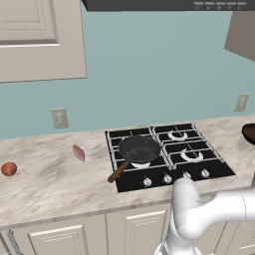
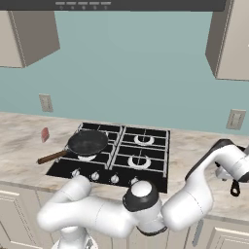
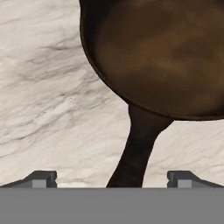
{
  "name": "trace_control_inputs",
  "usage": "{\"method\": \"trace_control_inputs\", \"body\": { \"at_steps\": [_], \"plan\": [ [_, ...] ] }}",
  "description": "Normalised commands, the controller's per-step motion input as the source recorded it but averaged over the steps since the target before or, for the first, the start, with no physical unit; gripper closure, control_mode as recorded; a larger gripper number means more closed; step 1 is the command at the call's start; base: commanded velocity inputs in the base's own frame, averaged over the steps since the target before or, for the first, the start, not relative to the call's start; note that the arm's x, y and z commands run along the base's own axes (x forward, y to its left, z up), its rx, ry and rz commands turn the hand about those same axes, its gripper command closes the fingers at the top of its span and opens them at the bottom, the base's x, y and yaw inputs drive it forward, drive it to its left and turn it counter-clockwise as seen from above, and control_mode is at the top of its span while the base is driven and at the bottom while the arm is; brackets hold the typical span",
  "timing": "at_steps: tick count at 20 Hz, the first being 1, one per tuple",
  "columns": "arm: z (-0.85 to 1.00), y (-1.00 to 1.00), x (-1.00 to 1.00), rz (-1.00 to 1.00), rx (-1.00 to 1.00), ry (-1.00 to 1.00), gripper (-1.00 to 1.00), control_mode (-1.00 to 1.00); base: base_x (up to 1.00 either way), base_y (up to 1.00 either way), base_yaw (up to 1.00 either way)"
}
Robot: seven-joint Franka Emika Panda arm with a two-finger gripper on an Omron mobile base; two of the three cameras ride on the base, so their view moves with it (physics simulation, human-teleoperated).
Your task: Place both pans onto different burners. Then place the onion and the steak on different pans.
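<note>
- The onion (image 1: 8, 169) lies at the far left of the desk (image 1: 50, 179).
- The steak (image 1: 78, 152) lies between onion and cooktop (image 1: 199, 172).
- The black pan (image 1: 139, 148) sits on the near-left burner, its wooden handle pointing near-left.
- The brown pan (image 3: 166, 52) rests on the desk right of the cooktop.
- The fingers (image 3: 111, 177) stand wide open astride its handle (image 3: 135, 153), holding nothing.

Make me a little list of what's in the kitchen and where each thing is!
black pan: on the front left burner, wooden handle sticking out over the counter
brown pan: on the marble counter, right of the cooktop, handle pointing toward the claw
claw: open, fingers either side of the brown pan's handle, not gripping it
steak: on the counter left of the cooktop
onion: on the counter, further left
</note>
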Motion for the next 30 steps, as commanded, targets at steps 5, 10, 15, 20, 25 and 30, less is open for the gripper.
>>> {"method": "trace_control_inputs", "body": {
  "at_steps": [5, 10, 15, 20, 25, 30],
  "plan": [
    [-0.13, -0.16, 0.13, 0.0, 0.01, 0.0, -1.0, -1.0, 0.0, 0.0, 0.0],
    [-0.13, -0.19, 0.13, 0.0, 0.01, 0.0, -1.0, -1.0, 0.0, 0.0, 0.0],
    [-0.15, -0.15, 0.18, 0.0, 0.02, 0.0, -1.0, -1.0, 0.0, 0.0, 0.0],
    [-0.24, 0.0, 0.2, 0.01, 0.01, 0.01, -1.0, -1.0, 0.0, 0.0, 0.0],
    [-0.14, 0.0, 0.12, 0.02, 0.0, 0.02, 1.0, -1.0, 0.0, 0.0, 0.0],
    [0.27, -0.19, 0.0, 0.06, 0.04, -0.07, 1.0, -1.0, 0.0, 0.0, 0.0]
  ]
}}
